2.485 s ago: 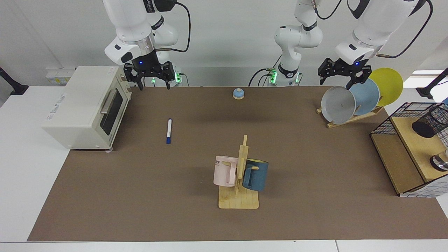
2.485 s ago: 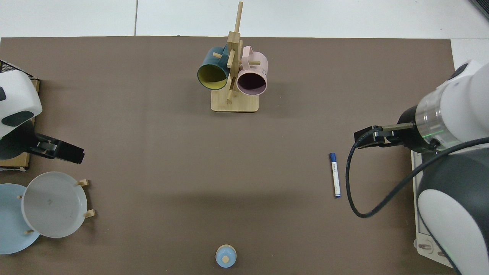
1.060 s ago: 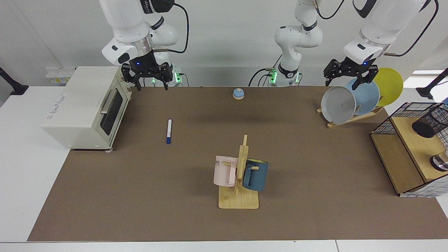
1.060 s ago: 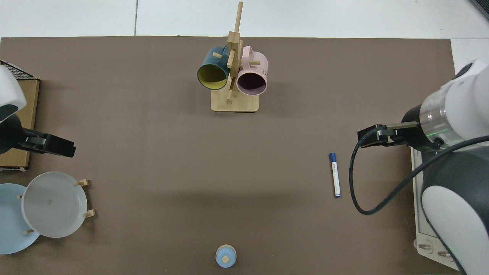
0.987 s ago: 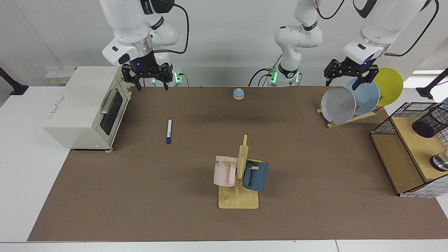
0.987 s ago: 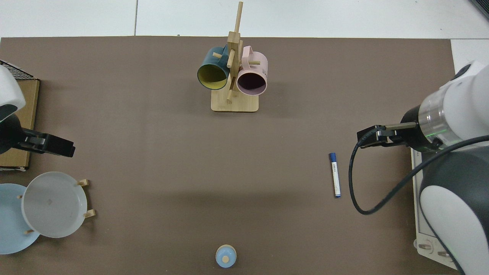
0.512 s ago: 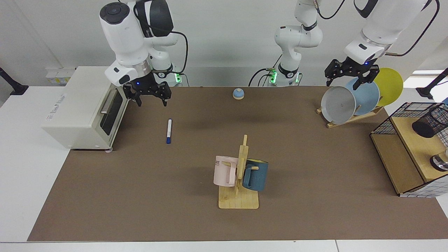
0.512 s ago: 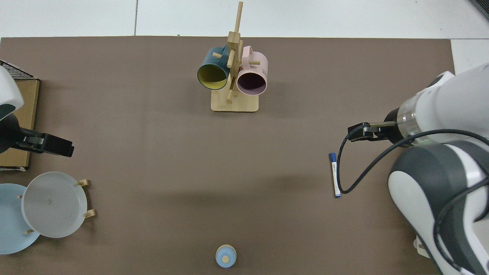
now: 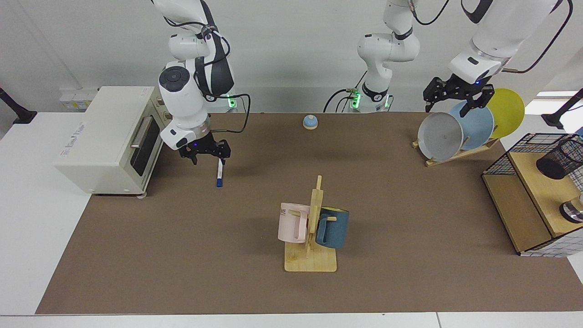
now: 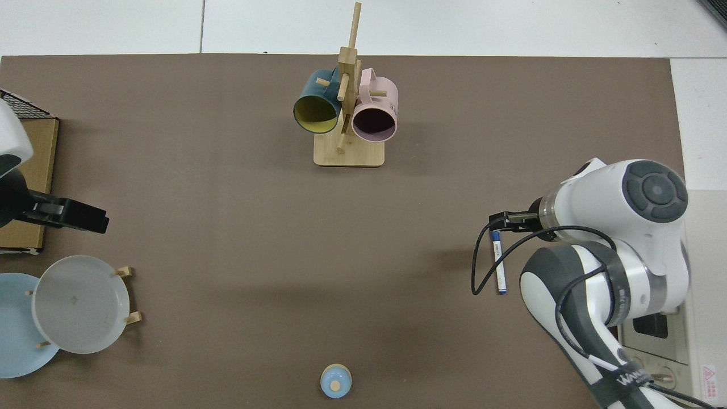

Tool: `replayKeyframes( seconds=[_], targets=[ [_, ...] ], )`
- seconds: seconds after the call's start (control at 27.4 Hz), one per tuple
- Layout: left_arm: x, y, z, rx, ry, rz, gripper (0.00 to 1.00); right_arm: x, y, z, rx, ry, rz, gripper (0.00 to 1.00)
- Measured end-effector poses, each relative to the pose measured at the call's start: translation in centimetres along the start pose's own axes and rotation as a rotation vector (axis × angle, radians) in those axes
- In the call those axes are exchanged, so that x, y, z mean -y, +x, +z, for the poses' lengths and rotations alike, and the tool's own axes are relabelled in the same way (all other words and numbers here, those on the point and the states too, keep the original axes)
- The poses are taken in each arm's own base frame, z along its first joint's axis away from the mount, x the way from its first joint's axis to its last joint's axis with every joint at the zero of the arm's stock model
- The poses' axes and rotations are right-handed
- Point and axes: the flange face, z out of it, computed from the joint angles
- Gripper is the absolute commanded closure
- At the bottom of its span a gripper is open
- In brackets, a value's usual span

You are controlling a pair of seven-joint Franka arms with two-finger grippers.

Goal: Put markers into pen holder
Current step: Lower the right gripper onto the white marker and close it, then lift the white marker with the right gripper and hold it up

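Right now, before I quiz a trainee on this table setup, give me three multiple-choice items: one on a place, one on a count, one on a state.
1. Where is the slim white marker with a dark blue cap?
A) flat on the brown mat
B) in a mug
C) on a plate

2. How many round plates stand in the wooden rack?
A) one
B) three
C) five

3. How is the right hand?
A) shut on the marker
B) open, low over the marker
C) shut on a mug handle

Key: 1 A, it lies on the mat beside the white toaster oven. 2 B, one grey, one blue, one yellow. 3 B, its fingers are spread over one end of the marker, while the left hand waits open above the plates.
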Motion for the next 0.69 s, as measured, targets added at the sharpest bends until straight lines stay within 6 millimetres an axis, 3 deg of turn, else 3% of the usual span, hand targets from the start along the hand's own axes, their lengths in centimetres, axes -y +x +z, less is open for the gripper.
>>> replayKeyframes(
  seconds=[0.15,0.69],
  targets=[
    [0.0,0.0,0.0,0.000,0.000,0.000,0.00,-0.2,-0.5,2.6,0.004,0.002,0.001,0.00],
    [0.0,0.0,0.0,0.000,0.000,0.000,0.00,0.0,-0.8,8.8,-0.064,0.029,-0.002,0.01]
  ],
)
